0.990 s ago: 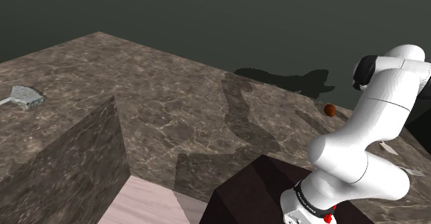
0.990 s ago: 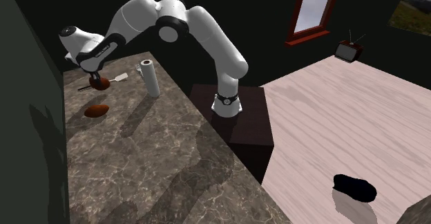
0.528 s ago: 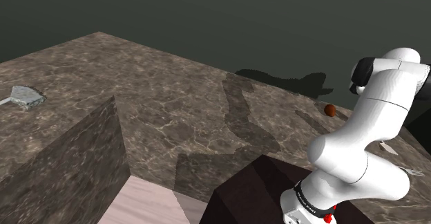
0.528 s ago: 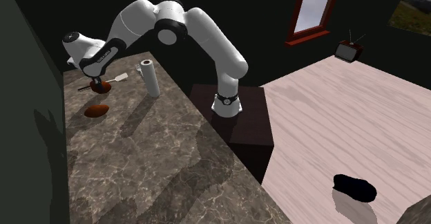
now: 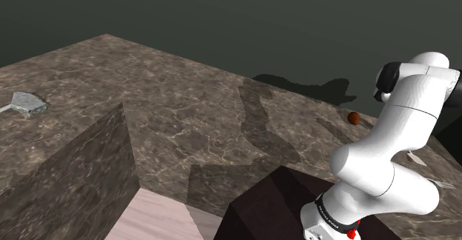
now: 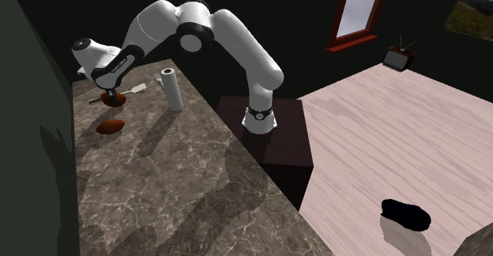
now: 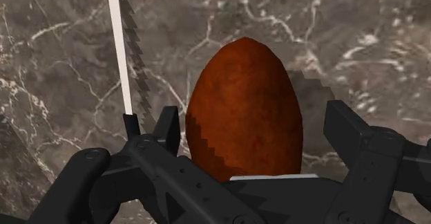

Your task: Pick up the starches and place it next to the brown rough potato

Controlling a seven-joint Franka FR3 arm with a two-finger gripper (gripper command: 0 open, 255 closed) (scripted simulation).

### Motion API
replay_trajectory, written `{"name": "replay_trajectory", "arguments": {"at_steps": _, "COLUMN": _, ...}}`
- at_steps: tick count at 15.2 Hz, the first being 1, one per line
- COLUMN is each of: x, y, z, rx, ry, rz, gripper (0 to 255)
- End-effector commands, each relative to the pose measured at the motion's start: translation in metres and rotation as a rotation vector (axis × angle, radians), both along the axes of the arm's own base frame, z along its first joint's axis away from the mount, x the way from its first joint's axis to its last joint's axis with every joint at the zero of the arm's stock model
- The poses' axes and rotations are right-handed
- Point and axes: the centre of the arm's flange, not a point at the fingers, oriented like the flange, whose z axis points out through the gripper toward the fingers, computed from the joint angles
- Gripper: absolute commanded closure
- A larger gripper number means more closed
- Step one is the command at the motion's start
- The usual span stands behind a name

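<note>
The gripper [image 6: 111, 93] has come down at the far end of the counter [image 6: 182, 183], on the second exterior view's left, and settled. Its fingers [image 7: 347, 129] stand apart astride the reddish-brown starch [image 7: 243, 108], which lies on the counter, unpinched. Closing looks due next; the brown potato [image 6: 111, 126] waits just nearer.

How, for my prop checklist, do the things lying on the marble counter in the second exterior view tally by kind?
Brown potatoes: 2, the farther potato and the nearer potato
White paper towel roll: 1
White utensils: 2, the spatula and the fork behind the paper towel roll
Total: 5
</note>
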Motion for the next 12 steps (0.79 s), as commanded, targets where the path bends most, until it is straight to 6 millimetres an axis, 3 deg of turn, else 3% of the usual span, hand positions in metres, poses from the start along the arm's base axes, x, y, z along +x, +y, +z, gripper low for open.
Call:
{"name": "replay_trajectory", "arguments": {"at_steps": 1, "x": 0.0, "y": 0.001, "z": -0.002, "rx": 0.004, "ry": 0.001, "rz": -0.001, "gripper": 0}}
{"name": "replay_trajectory", "arguments": {"at_steps": 4, "x": -0.001, "y": 0.001, "z": -0.002, "rx": 0.004, "ry": 0.001, "rz": -0.001, "gripper": 0}}
{"name": "replay_trajectory", "arguments": {"at_steps": 8, "x": 0.013, "y": 0.008, "z": 0.045, "rx": 0.004, "ry": 0.001, "rz": -0.001, "gripper": 0}}
{"name": "replay_trajectory", "arguments": {"at_steps": 12, "x": 0.013, "y": 0.008, "z": 0.045, "rx": 0.004, "ry": 0.001, "rz": -0.001, "gripper": 0}}
